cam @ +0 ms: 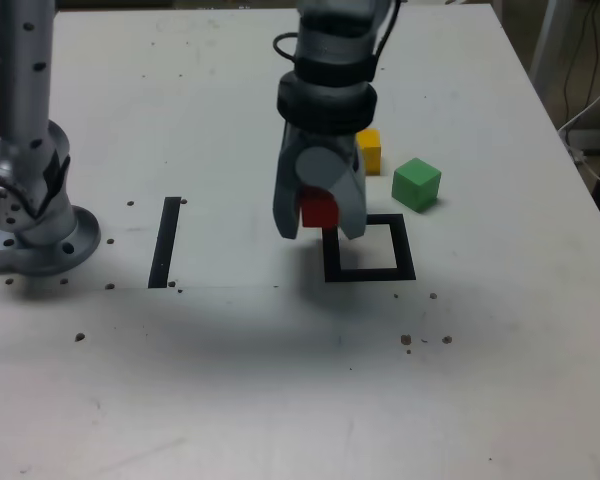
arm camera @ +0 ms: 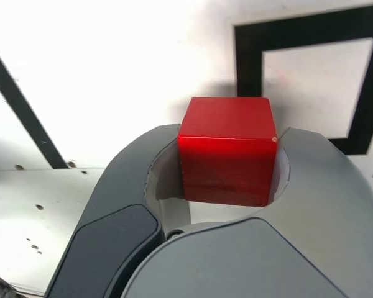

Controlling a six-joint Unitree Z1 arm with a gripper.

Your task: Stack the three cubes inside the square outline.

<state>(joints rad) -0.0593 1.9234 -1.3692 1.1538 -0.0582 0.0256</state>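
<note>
Gripper [cam: 320, 222]: clamped on red cube [cam: 319, 209], held above table [cam: 280, 380] at the exterior view's left edge of square outline [cam: 369, 248]. Yellow cube [cam: 368, 150], green cube [cam: 416, 184]: on table beyond outline, near each other. Stripe [cam: 165, 242]: flat, exterior view's left.

Gripper [cam: 320, 215] over the table [cam: 230, 380], a cube [cam: 319, 209] between its jaws, at the outline's [cam: 368, 248] 9 o'clock edge in the exterior view; in the wrist view the held cube [arm camera: 227, 149] sits just beside the outline [arm camera: 247, 74]. Two more cubes lie beyond the outline: one [cam: 369, 150] at 12 o'clock, partly behind the arm, the other [cam: 416, 184] at 1 o'clock. Stripe [cam: 165, 241] well apart at the outline's 9 o'clock; arm base [cam: 30, 215] further out, same bearing.
</note>
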